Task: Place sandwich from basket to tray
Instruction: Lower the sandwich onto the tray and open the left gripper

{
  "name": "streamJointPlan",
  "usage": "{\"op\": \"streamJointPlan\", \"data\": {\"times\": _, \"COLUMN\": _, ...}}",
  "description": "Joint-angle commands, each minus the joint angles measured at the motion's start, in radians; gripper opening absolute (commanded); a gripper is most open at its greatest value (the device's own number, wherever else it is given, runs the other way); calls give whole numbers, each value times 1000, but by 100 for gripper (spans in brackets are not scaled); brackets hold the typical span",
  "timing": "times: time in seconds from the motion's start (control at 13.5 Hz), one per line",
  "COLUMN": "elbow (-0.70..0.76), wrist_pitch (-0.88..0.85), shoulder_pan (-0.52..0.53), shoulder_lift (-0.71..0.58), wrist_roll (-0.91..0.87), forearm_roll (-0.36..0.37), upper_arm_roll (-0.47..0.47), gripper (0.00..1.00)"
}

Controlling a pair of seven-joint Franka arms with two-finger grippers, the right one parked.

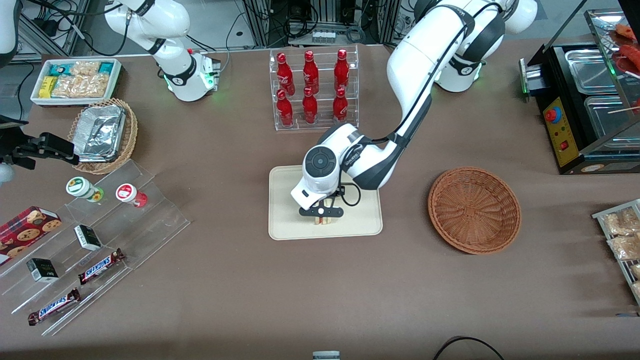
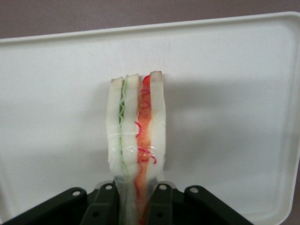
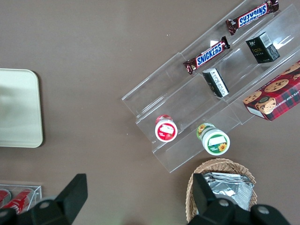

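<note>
One triangular white-bread sandwich [image 2: 136, 140] is clamped in the one black end effector [image 1: 321, 214] over the one cream rectangular tray [image 1: 285, 227], one reddish-brown wicker basket [image 1: 474, 210] lying beside it.

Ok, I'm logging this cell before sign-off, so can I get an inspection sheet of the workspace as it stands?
Surface: brown table, flat, no spills seen.
Job's things: triangular white-bread sandwich with red and green filling, held over the cream rectangular tray; round reddish-brown wicker basket holds nothing, beside the tray toward the working arm's end.
Clutter: clear rack of six red bottles; clear stepped display with Snickers bars; tan wicker basket with silver foil; white bin of packaged snacks.
Grippers: left gripper shut on the sandwich, above the tray.
Cables: black cable at the table's near edge.
Surroundings: black warmer cabinet with steel pans.
</note>
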Motion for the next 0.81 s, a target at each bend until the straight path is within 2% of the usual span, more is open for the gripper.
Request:
{"op": "streamJointPlan", "data": {"times": 0.0, "elbow": 17, "wrist_pitch": -15, "shoulder_pan": -27, "shoulder_lift": 11, "wrist_roll": -25, "forearm_roll": 3, "upper_arm_roll": 10, "gripper": 0}}
{"op": "streamJointPlan", "data": {"times": 0.59, "elbow": -1, "wrist_pitch": -1, "shoulder_pan": -29, "shoulder_lift": 13, "wrist_roll": -67, "forearm_roll": 12, "upper_arm_roll": 13, "gripper": 0}}
{"op": "streamJointPlan", "data": {"times": 0.74, "elbow": -1, "wrist_pitch": 1, "shoulder_pan": -29, "shoulder_lift": 14, "wrist_roll": -68, "forearm_roll": 33, "upper_arm_roll": 13, "gripper": 60}}
